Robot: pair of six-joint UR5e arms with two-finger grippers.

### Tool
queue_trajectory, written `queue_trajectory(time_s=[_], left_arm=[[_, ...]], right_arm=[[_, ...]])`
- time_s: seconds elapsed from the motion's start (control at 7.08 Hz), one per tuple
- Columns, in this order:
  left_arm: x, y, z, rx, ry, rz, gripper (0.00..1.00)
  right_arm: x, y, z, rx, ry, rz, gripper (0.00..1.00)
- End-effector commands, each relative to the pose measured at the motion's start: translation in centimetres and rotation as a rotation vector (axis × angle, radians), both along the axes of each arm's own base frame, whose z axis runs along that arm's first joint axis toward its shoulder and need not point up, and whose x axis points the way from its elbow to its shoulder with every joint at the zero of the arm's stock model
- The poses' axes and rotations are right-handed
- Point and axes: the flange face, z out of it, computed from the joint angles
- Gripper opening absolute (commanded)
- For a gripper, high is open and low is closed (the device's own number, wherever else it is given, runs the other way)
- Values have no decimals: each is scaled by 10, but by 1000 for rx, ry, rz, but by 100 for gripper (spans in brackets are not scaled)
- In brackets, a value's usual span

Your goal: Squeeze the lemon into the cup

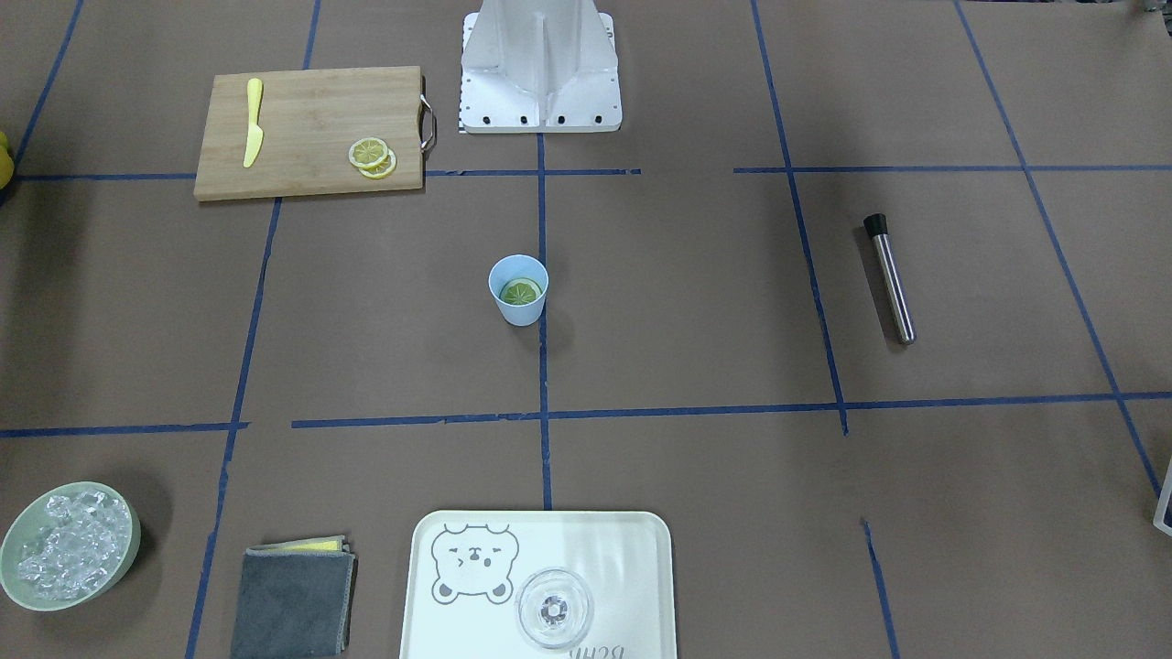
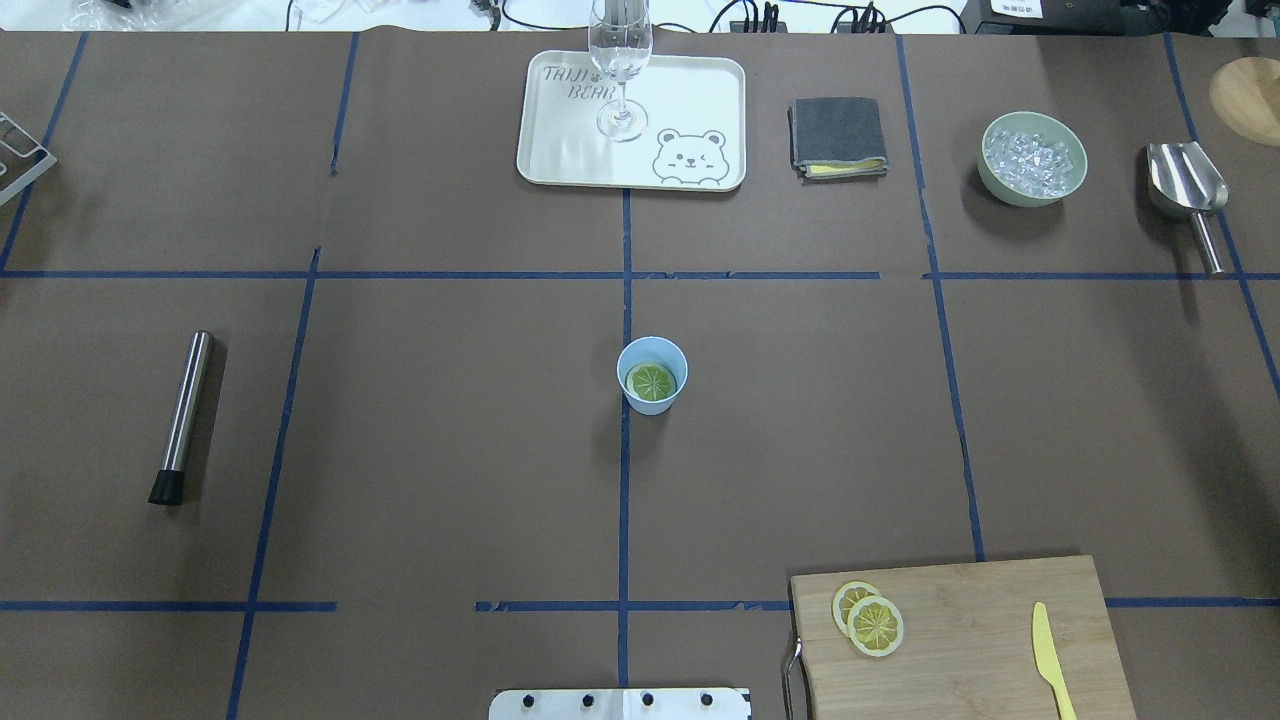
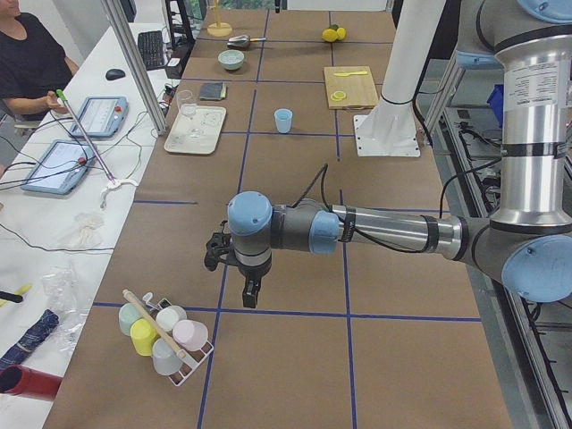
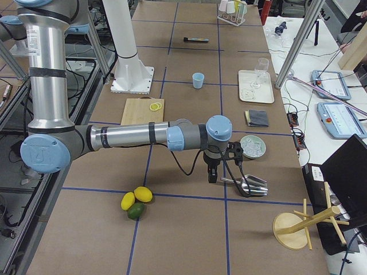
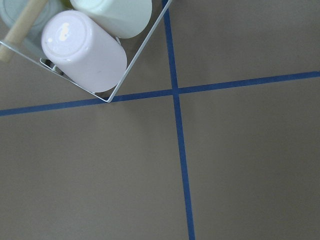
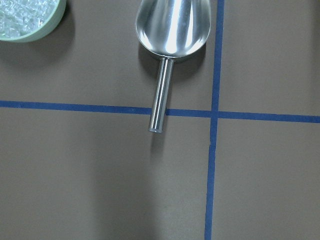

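Closest in, at the middle of the robot's edge: the white base plate (image 2: 620, 703). Just to the robot's right along that same edge: a wooden cutting board (image 2: 960, 640), bearing two overlapping spare slices (image 2: 868, 618) at its inner end and a yellow plastic knife (image 2: 1050, 660) toward its outer end, well apart from them. Farther out toward the right end: three whole citrus fruits (image 4: 136, 201), two yellow and one green, touching.

At the tabletop's middle, on a blue tape line: the light blue cup (image 2: 652, 404), upright, with the lemon (image 2: 651, 381) lying inside below the rim, a thin round slice, cut face up.

Level with the cup, toward the left end: a steel muddler (image 2: 185, 415) lying flat, black tip pointing at the robot's edge.

Along the far edge, from its middle toward the right end: a cream bear-print tray (image 2: 570, 140) carrying a clear stemmed glass (image 2: 621, 60); a folded grey cloth (image 2: 838, 135); a pale green bowl (image 2: 1030, 197) of ice; a steel scoop (image 2: 1185, 185), handle toward the robot's edge.

Over the left end: the left gripper (image 3: 251, 293), pointing down, near a wire rack (image 3: 195, 366) of upturned cups. Fingers apart or together: cannot tell. Over the right end: the right gripper (image 4: 213, 173), pointing down, just beside the scoop. Likewise cannot tell. Both well apart from cup and lemon.
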Motion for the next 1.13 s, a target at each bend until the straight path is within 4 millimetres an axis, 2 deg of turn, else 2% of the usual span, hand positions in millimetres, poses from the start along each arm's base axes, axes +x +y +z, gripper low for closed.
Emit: queue_trajectory(time_s=[0.0,0.42,0.56,0.71,0.99], left_arm=[[7,1,5,-13,-2,9,100],[7,-13,2,61,-1,7,100],[3,-10,-8,28,-1,2,100],[4,-20,-11,20,-3,4,100],[4,-21,-20,28,-4,3,100]], right_arm=[[0,0,-1,3,0,1,100],[0,-2,-4,8,-1,6,100],[0,-1,-5,11,-4,6,100],[0,-1,-5,10,-4,7,100],[0,-1,-6,11,-6,7,100]])
